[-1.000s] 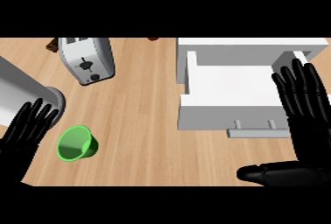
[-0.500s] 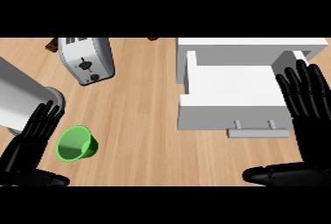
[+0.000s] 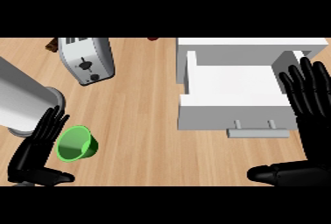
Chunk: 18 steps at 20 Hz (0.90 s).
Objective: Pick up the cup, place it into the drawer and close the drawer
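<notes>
A green cup [image 3: 76, 143] stands upright on the wooden counter at the lower left, its mouth facing up. My left hand [image 3: 37, 151] stands open just to the left of it, fingers straight and close to the cup's rim; whether they touch it I cannot tell. The white drawer [image 3: 233, 98] is pulled open at the right, its inside bare, its grey handle [image 3: 259, 130] at the front. My right hand [image 3: 311, 113] is open along the drawer's right side, fingers pointing up, thumb [image 3: 275, 173] stretched left below.
A silver toaster [image 3: 86, 59] sits at the upper left. A large grey cylinder [image 3: 22, 103] stands at the left edge, just above my left hand. Small dark items [image 3: 52, 44] lie at the top edge. Bare wood lies between cup and drawer.
My left hand has moved right toward the cup, more of it now showing. The right hand has shifted slightly right. Cup and drawer have not moved.
</notes>
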{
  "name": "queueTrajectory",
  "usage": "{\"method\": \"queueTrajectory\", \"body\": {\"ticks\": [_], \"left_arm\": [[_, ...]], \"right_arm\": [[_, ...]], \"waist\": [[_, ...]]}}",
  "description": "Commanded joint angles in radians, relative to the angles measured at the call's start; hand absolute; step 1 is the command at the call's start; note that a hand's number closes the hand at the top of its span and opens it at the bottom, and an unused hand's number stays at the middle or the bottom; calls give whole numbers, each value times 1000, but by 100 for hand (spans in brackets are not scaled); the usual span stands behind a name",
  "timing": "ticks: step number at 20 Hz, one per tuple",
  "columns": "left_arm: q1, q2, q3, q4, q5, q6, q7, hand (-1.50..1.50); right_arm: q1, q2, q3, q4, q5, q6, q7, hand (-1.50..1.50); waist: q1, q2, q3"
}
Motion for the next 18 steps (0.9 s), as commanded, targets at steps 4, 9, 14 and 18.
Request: {"method": "queueTrajectory", "body": {"ticks": [4, 9, 14, 18], "left_arm": [[-24, -23, -38, 188, -110, 31, -179, -150], [-90, 33, 1, 356, -106, 25, -285, -150], [-122, 49, -16, 411, -110, 47, -299, -150], [-127, 67, -31, 499, -130, 37, -351, -150]], "right_arm": [[-56, 19, 28, 32, 38, -27, 9, -150], [8, -29, -62, 58, -61, 64, -51, -150], [41, 17, 15, -19, 5, 21, -20, -150], [5, -36, -80, 13, -92, 66, -6, -150]], "waist": [[2, 0, 0], [-2, 1, 0], [-1, 0, 0], [-1, 0, 0]]}}
